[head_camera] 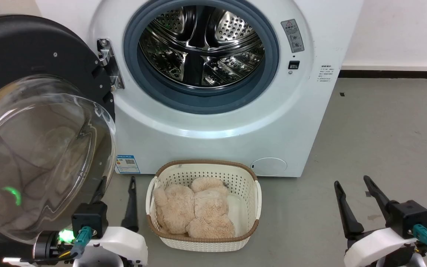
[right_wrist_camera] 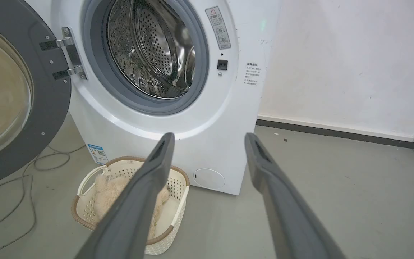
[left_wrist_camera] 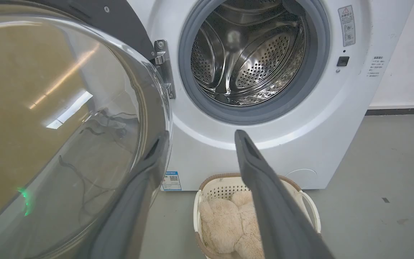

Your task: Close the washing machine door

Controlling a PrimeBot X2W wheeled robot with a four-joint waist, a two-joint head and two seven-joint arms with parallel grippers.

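Washing machine door (head_camera: 43, 141) stands swung wide open on the robot's left, its black rim and bulging glass bowl turned toward the head camera and its far edge running off the left of that view. Beside it the white washing machine (head_camera: 217, 137) has its round opening uncovered, with the steel drum (head_camera: 201, 48) bare inside the grey ring. A cream basket (head_camera: 203, 165) holding a beige plush toy (head_camera: 193, 211) sits on the floor just in front of the machine, below the opening. The left gripper (left_wrist_camera: 201, 135) is spread wide and holds nothing. It sits low by the bowl's lower right edge, one finger clear of the glass and the other seen through it or right against it; I cannot tell whether it touches. The right gripper (head_camera: 351, 180) is also spread wide and empty, well apart to the right of the basket. The metal hinge (head_camera: 109, 63) stands upright at the left side of the opening, so the door probably has to swing about that upright line, toward the robot and then rightward onto the opening. The left arm is much the nearer.
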